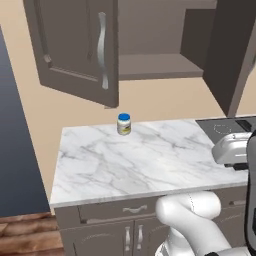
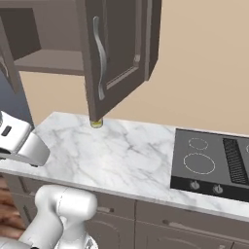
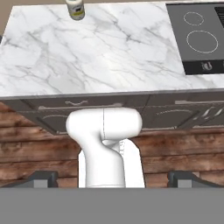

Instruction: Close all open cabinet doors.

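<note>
Two cabinet doors of the wall cabinet stand open above the marble counter (image 1: 150, 165). The left cabinet door (image 1: 75, 45) swings out toward me, its curved silver handle (image 1: 102, 50) facing me. The right cabinet door (image 1: 232, 50) also juts out; in the right base view it is the right cabinet door (image 2: 119, 48) with its handle (image 2: 100, 58). Between them the bare shelf (image 1: 155, 65) shows. My gripper (image 3: 113, 178) is open with nothing in it, its fingertips (image 3: 43, 178) wide apart. It hangs short of the counter's front edge, well below the doors, pointing back toward my base.
A small jar with a blue lid (image 1: 124, 124) stands at the back of the counter, below the left door's edge. A black cooktop (image 2: 209, 160) lies to the right. Drawer fronts (image 1: 132, 210) run under the counter. A dark refrigerator side (image 1: 12, 150) rises at far left.
</note>
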{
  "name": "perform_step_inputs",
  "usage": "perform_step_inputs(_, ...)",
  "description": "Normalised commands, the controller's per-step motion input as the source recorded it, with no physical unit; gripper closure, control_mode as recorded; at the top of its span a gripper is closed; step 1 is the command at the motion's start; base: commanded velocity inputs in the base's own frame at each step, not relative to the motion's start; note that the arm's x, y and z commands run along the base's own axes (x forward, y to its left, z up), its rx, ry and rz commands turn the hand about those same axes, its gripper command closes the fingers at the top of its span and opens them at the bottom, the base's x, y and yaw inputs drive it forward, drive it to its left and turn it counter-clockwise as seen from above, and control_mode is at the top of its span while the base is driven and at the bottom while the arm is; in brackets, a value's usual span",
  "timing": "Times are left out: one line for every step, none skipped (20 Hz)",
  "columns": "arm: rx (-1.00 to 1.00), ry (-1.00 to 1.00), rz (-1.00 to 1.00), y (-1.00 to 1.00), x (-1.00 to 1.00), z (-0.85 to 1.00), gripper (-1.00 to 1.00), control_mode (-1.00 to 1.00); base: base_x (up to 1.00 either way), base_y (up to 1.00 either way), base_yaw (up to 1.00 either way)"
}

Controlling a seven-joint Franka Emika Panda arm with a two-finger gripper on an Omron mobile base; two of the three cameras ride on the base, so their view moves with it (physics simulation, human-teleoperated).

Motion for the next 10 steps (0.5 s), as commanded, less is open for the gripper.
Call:
perform_step_inputs(0.0,0.0,0.0,0.0,0.0,0.0,-1.0,1.0,0.31,0.21,0.0)
perform_step_inputs(0.0,0.0,0.0,0.0,0.0,0.0,-1.0,1.0,0.34,0.3,-0.02)
perform_step_inputs(0.0,0.0,0.0,0.0,0.0,0.0,-1.0,1.0,0.38,0.23,-0.07)
perform_step_inputs(0.0,0.0,0.0,0.0,0.0,0.0,-1.0,1.0,0.44,0.47,-0.15)
perform_step_inputs(0.0,0.0,0.0,0.0,0.0,0.0,-1.0,1.0,0.4,0.48,-0.16)
perform_step_inputs(0.0,0.0,0.0,0.0,0.0,0.0,-1.0,1.0,0.36,0.4,-0.15)
perform_step_inputs(0.0,0.0,0.0,0.0,0.0,0.0,-1.0,1.0,0.37,0.51,-0.15)
perform_step_inputs(0.0,0.0,0.0,0.0,0.0,0.0,-1.0,1.0,0.34,0.51,-0.15)
perform_step_inputs(0.0,0.0,0.0,0.0,0.0,0.0,-1.0,1.0,0.3,0.51,-0.14)
perform_step_inputs(0.0,0.0,0.0,0.0,0.0,0.0,-1.0,1.0,0.29,0.46,-0.13)
